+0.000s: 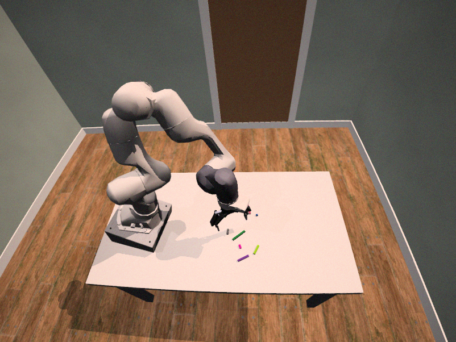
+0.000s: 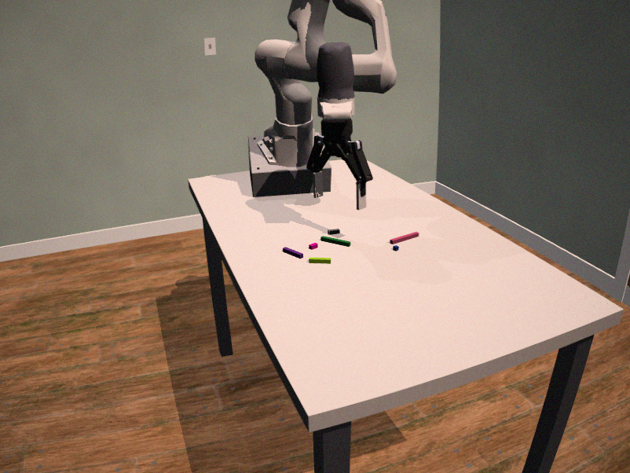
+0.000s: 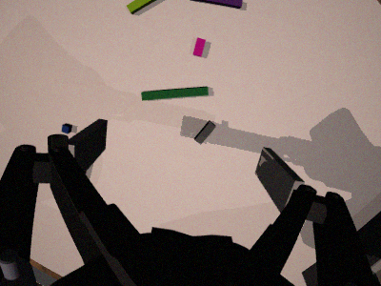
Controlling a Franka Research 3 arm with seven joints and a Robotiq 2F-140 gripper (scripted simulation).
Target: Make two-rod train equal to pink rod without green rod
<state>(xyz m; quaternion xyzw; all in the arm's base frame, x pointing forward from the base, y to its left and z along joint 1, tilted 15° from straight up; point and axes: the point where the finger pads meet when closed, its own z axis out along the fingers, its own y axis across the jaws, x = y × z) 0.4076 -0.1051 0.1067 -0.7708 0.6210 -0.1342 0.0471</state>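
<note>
My gripper (image 1: 232, 223) (image 2: 339, 202) (image 3: 184, 148) is open and empty above the table, near the grey rod. The short grey rod (image 1: 227, 231) (image 2: 333, 231) (image 3: 205, 132) lies in shadow, beside the green rod (image 1: 238, 235) (image 2: 335, 241) (image 3: 174, 93). The purple rod (image 1: 243, 258) (image 2: 292, 252) (image 3: 224, 3) lies apart, cut off at the wrist view's top edge. The pink rod (image 1: 249, 212) (image 2: 404, 237) is mostly hidden by a finger in the top view and not visible in the wrist view. No rods lie end to end.
The magenta rod (image 1: 239, 246) (image 2: 313, 245) (image 3: 199, 47) lies between green and purple. The lime rod (image 1: 256, 249) (image 2: 319, 260) (image 3: 140, 5) lies near purple. The tiny blue rod (image 1: 256, 215) (image 2: 396, 248) (image 3: 67, 128) lies near pink. The table (image 1: 302, 235) (image 2: 458, 325) extends around them.
</note>
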